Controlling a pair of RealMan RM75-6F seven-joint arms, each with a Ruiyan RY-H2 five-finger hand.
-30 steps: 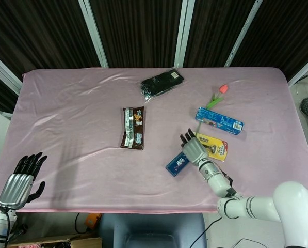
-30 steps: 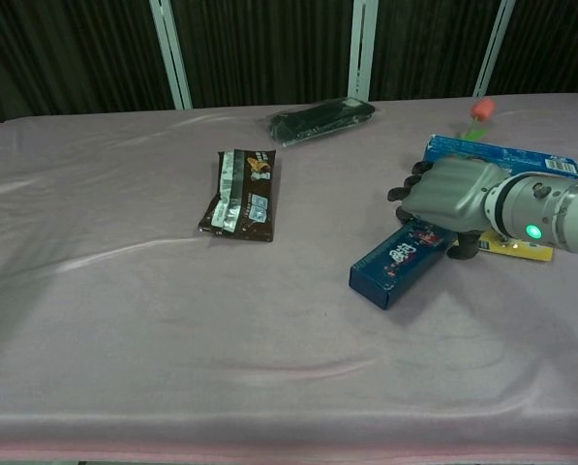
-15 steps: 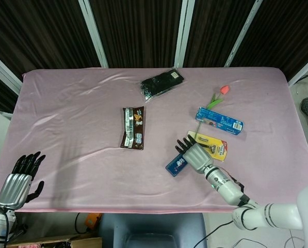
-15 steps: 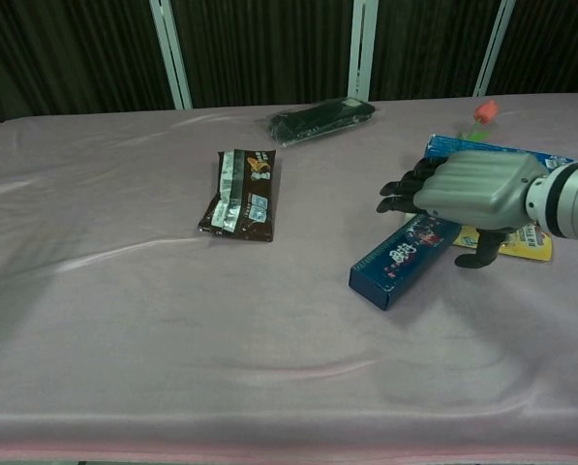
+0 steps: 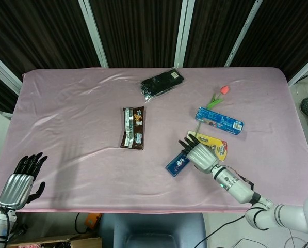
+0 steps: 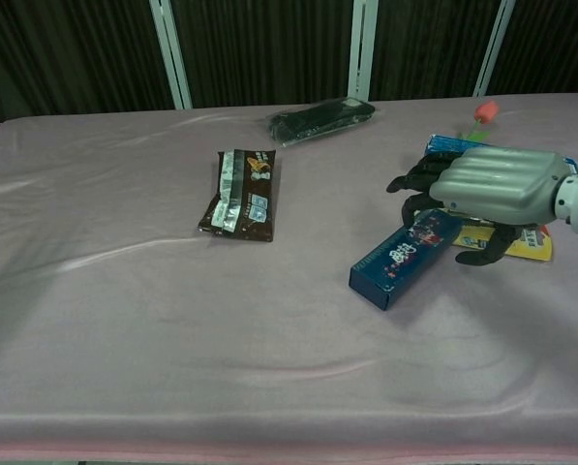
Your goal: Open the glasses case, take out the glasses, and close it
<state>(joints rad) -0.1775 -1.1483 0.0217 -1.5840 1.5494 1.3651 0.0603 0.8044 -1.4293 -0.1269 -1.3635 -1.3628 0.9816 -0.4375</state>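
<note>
Glasses case: a black glasses case (image 5: 162, 82) (image 6: 320, 117), in what looked like clear wrapping, lay closed on the far middle of the bench (image 5: 66, 113), which was draped in pink cloth
Case relative to fingers: it was well apart from both hands, with no fingers near it; the brown snack wrapper (image 5: 133, 127) (image 6: 240, 194) lay between it and the near edge
Right hand: the right hand (image 5: 199, 153) (image 6: 492, 184) hung over the near right of the bench, its back turned up
Right fingers: the dark fingers (image 6: 411, 181) were released and spread, pointing toward the far left and grasping nothing
Below the right hand: a dark blue box (image 5: 177, 164) (image 6: 405, 257) lay slanted, its far end under the palm; whether the hand touched it could not be told
Beside the right hand: a yellow pack (image 5: 215, 145) (image 6: 521, 247) lay just to its right, partly hidden in the chest view
Further right: a light blue box (image 5: 219, 121) (image 6: 453, 145) lay beyond the yellow pack, and an artificial flower (image 5: 223, 89) (image 6: 484, 109) with a pink-red bud lay beyond that
Left hand: the left hand (image 5: 19, 183) hung over the near left corner of the bench, seen only in the head view
Left fingers: released and fanned upward, grasping nothing
</note>
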